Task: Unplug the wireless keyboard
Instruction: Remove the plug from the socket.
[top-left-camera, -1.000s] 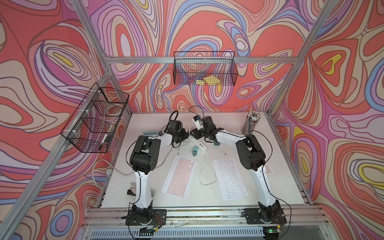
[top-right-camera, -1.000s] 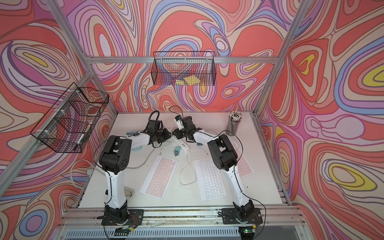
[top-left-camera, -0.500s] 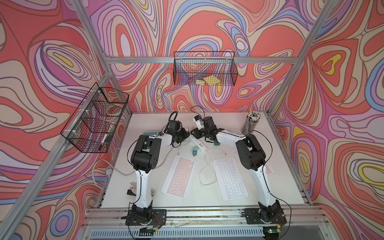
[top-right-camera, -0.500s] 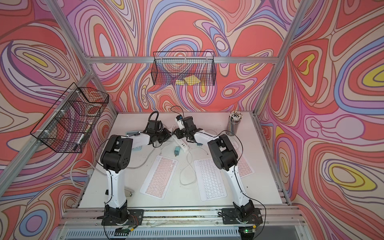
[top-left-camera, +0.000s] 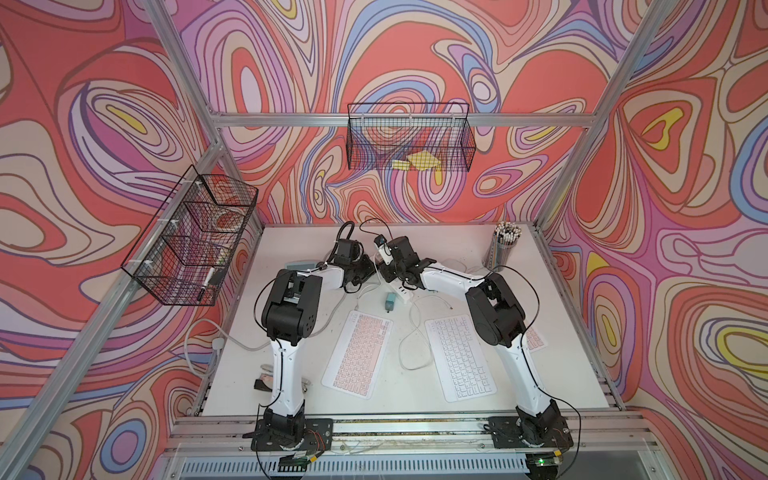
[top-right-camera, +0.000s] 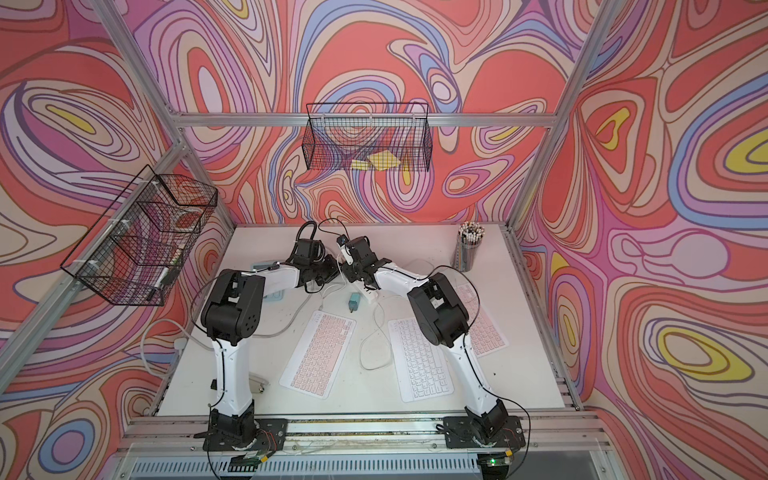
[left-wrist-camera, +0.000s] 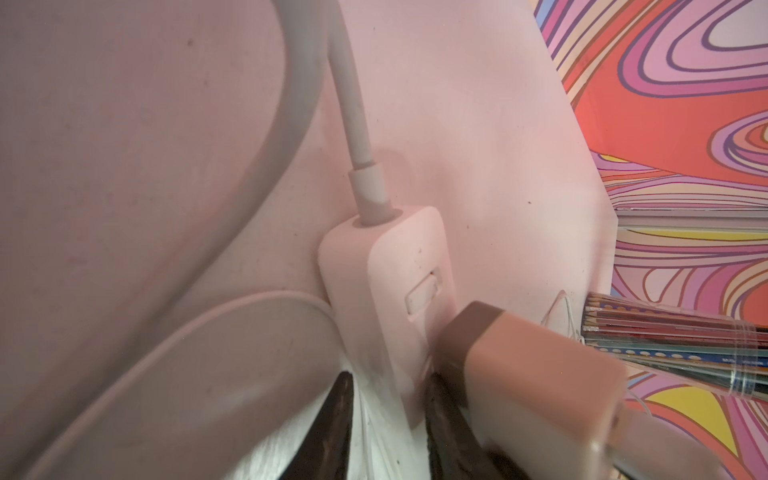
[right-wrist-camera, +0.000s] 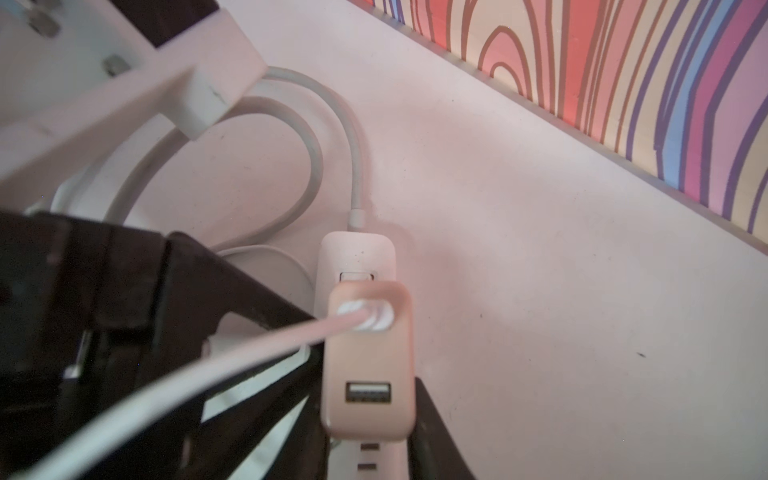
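Change: the right gripper has turned somewhat against a second ago. Both arms sit over the power strip (top-left-camera: 400, 292) as before, the right elbow a shade shifted.
Task thing: a pink keyboard (top-left-camera: 358, 357) and a white keyboard (top-left-camera: 461, 359) lie flat at the front of the table (top-left-camera: 561, 374). The thin cable (right-wrist-camera: 232, 359) loops between them; which one it feeds I cannot tell.
Risk, cable: the slack loop could go taut on the pull and drag a keyboard.
Left gripper (left-wrist-camera: 386, 399): clamped narrow across the strip, pinning it.
Right gripper (right-wrist-camera: 365, 395): closed on the charger (right-wrist-camera: 368, 361), a finger on each flank.
Risk, strip: if the left clamp slips, the strip lifts with the charger and the prongs stay seated.
Risk, pull: a tilted pull would bind the prongs, and the fingers may slide off the smooth block.
Risk, arms: the wrists are nearly touching, so there is little room to move.
Around: a small teal block (top-left-camera: 390, 301) sits just beside the strip, and the thick cord (left-wrist-camera: 349, 104) curls behind it. A pencil cup (top-left-camera: 500, 249) stands at the far right corner, well apart. A wire basket (top-left-camera: 409, 141) hangs on the back wall, out of the way.
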